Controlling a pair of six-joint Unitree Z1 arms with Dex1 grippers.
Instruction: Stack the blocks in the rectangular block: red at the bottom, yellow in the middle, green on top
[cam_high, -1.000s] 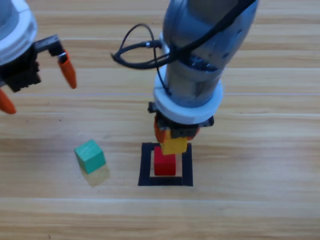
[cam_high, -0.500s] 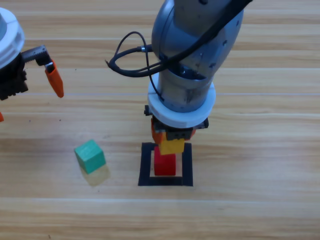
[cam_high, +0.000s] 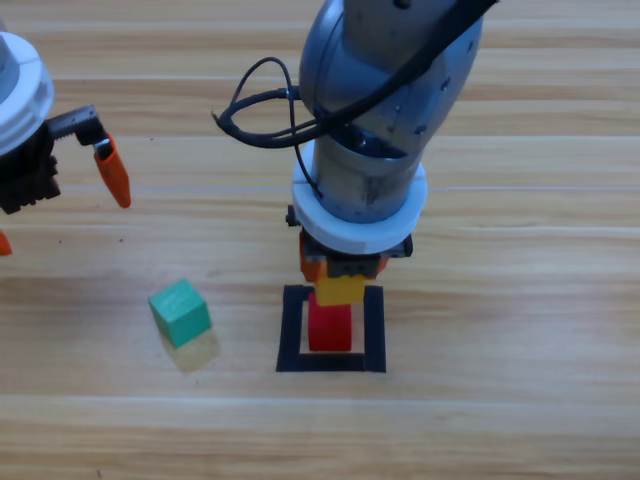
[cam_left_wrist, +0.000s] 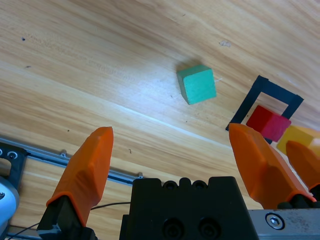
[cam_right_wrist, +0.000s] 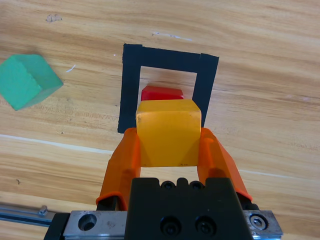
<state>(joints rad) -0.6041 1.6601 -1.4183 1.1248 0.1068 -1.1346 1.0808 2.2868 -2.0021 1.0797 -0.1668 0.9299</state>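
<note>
R claw (cam_high: 341, 272) is over the middle of the worktop (cam_high: 520, 400), pinching the yellow cube (cam_high: 340, 289) betw. its two orange jaws; the wrist view shows a jaw pressed on each side of the cube. Yellow sits directly above the red cube (cam_high: 330, 327), but can't tell whether the two touch or there's a gap. Red stands inside the tape square (cam_high: 291, 330), towards its near side in the wrist view, with bare wood showing around it and not touching the tape as far as can be seen. Green cube (cam_high: 181, 312) lies on the worktop left of the square, well apart from it, turned a bit askew to the wood grain, nothing touching it. L claw (cam_high: 55, 195) is near the worktop's left edge, towards the far side, jaws spread wide and holding nothing; one orange jaw shows clear in the high view, the other is mostly cut off at the picture edge. From the L wrist view, green lies ahead betw. the spread jaws, with the square, red and yellow off to the side, partly hidden behind one jaw. A black cable (cam_high: 262, 105) loops off the R arm above the worktop.
</note>
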